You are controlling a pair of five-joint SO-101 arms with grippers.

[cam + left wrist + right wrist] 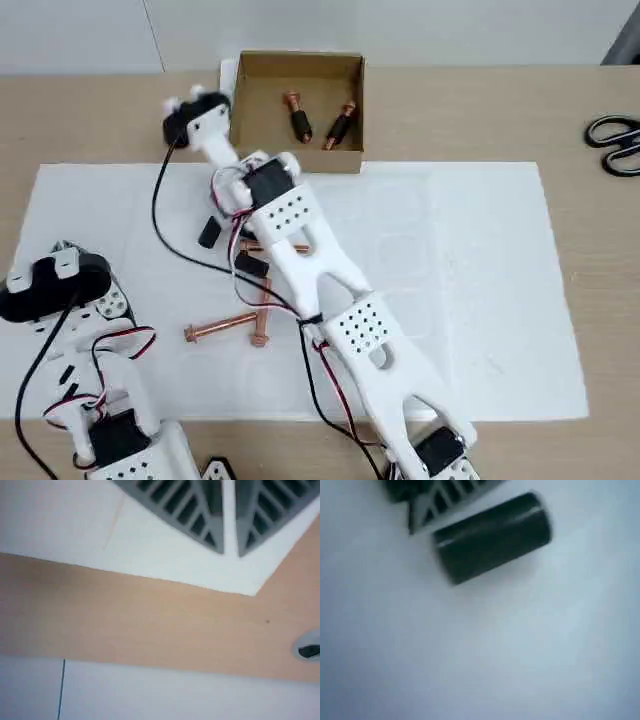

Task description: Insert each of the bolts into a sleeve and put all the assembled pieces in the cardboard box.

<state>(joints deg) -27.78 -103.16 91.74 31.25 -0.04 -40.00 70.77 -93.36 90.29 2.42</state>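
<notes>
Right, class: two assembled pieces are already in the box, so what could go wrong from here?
The sleeve lies on its side on the mat, so a nudge may roll it away. The right arm hangs over one bolt; pulling back might sweep it. Two other bolts touch, so lifting one may drag the other.

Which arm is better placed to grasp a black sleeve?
Right: the right pincer is close beside a sleeve; the left pincer is at a corner of the mat, far from it.
</notes>
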